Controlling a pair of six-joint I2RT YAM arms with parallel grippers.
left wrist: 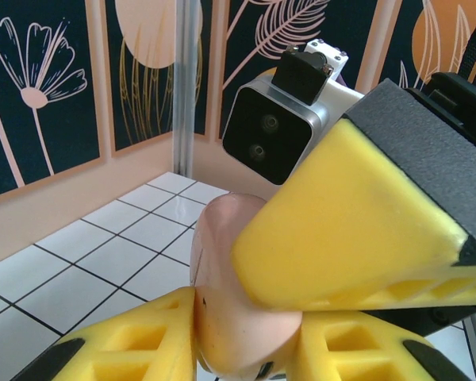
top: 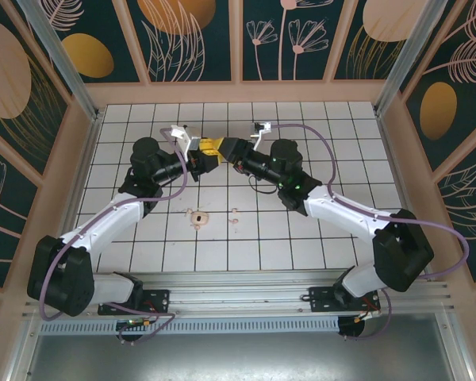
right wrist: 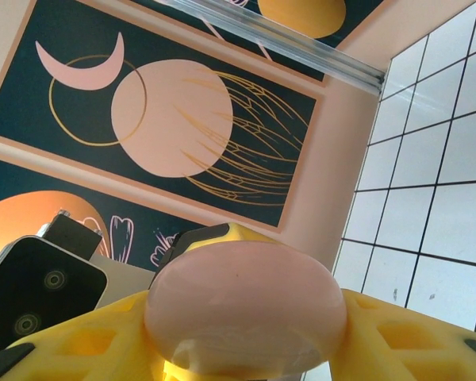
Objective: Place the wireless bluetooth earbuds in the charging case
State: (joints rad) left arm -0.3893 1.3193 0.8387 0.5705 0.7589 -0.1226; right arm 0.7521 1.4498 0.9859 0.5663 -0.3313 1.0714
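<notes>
Yellow fingers from two robot arms meet in mid-air above the middle of a white tiled counter (top: pixel 301 230), seen from above, with the left claw (top: pixel 207 152) and the right claw (top: pixel 228 148) pointing tip to tip. Between them they hold the charging case (right wrist: pixel 246 305), a smooth, pale pink, rounded pebble shape. From the right wrist, the right claw (right wrist: pixel 246 337) has a yellow finger pressed against each side of the case, clamped on it. From the left wrist, the left claw (left wrist: pixel 242 337) has its two yellow fingers low in the picture, snug against both sides of the same case (left wrist: pixel 222 309), gripping it too, while one broad yellow finger of the right claw lies across the top of the case. Whether the case lid is up or down, I cannot tell. The earbuds (top: pixel 234 212) are tiny whitish bits lying on the counter, nearer the arm bases and well apart from the raised case, untouched by either claw. Just to their left on the tiles sits a small round pink disc (top: pixel 197 217). Dark walls (top: pixel 190 40) with peach flower and leaf drawings surround the counter.
</notes>
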